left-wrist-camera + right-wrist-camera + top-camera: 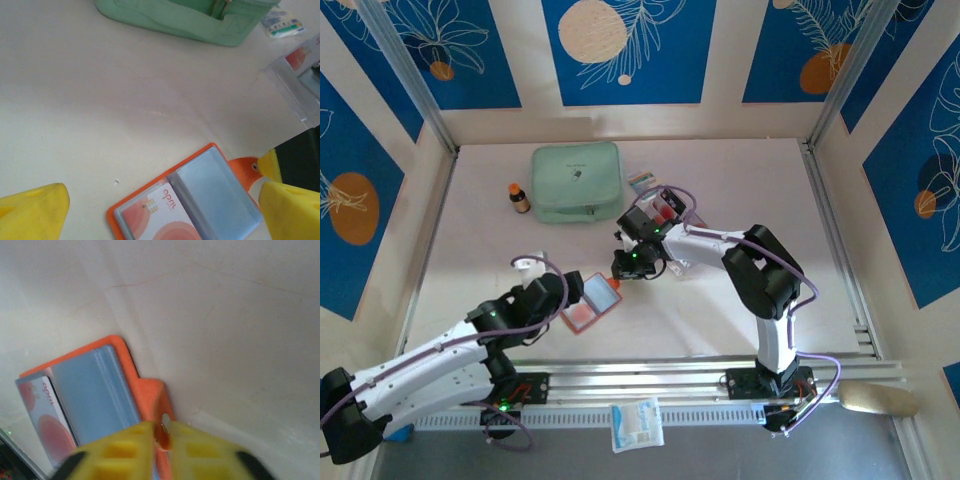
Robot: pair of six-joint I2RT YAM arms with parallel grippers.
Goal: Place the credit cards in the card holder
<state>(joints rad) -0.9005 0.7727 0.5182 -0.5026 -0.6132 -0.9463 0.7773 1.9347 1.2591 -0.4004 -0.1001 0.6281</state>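
The orange-red card holder [588, 305] lies open on the table between the arms, its greyish clear sleeves [215, 192] facing up. One white credit card with red circles [167, 215] sits in the left sleeve. My right gripper [162, 432] is shut on the holder's snap tab [152, 395], which is bent up off the table. My left gripper [162, 215] hangs open well above the table beside the holder, its yellow fingers apart. More credit cards [665, 207] lie in a clear case [295, 80] behind the right arm.
A mint-green zip pouch [577, 182] stands at the back, with a small brown bottle [519, 198] to its left and a striped packet [642, 181] to its right. A white sachet [637, 424] lies on the front rail.
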